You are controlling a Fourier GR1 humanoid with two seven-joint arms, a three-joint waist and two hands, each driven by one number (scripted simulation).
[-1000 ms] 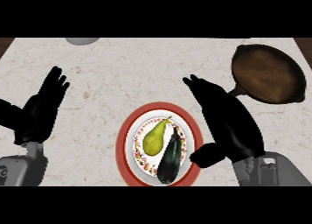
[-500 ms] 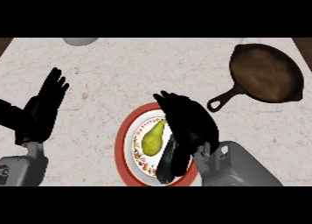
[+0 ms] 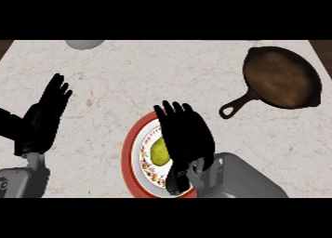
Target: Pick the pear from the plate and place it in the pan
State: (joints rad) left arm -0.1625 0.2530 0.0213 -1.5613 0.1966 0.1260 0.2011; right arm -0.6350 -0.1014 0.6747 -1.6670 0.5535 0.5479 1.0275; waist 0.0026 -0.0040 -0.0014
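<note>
A yellow-green pear (image 3: 158, 151) lies on a red-rimmed white plate (image 3: 132, 151) near the counter's front, mostly covered. My right hand (image 3: 185, 135) hovers flat over the plate with straight fingers pointing away from me, hiding most of the pear and a dark object beside it. Whether the hand touches the pear I cannot tell. A dark cast-iron pan (image 3: 282, 76) sits at the far right, its handle (image 3: 235, 106) pointing toward the plate. My left hand (image 3: 38, 121) rests open at the left, fingers up.
A grey round object (image 3: 84, 43) shows at the counter's far edge, cut off by the view. Marbled counter (image 3: 141, 79) lies between plate and pan. Dark wood borders the counter at both far corners.
My right hand has moved left from beside the plate to directly over it, now covering the pear and the dark object. The left hand has stayed still.
</note>
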